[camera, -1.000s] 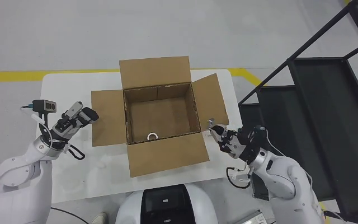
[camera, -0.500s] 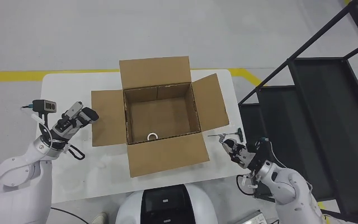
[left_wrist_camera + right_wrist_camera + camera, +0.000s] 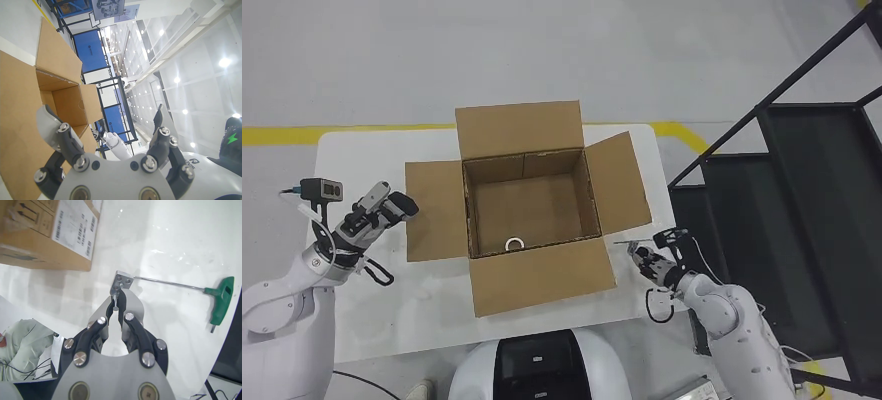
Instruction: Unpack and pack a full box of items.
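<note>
box (image 3: 532, 215): table (image 3: 372, 150) centre
ring (image 3: 513, 242): in box, 6 o'clock wall
hex key (image 3: 219, 298): on table, box's 4 o'clock
metal block (image 3: 122, 282): at hex key's tip

- White label (image 3: 75, 232) with barcodes on the box (image 3: 28, 249) side; I cannot read its fine print.
- Black arrows (image 3: 26, 211) printed beside it.
- Dark lettering on blue panels (image 3: 88, 51).

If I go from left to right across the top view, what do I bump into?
left gripper → cardboard box → right gripper, shut on a metal block → black steps
</note>
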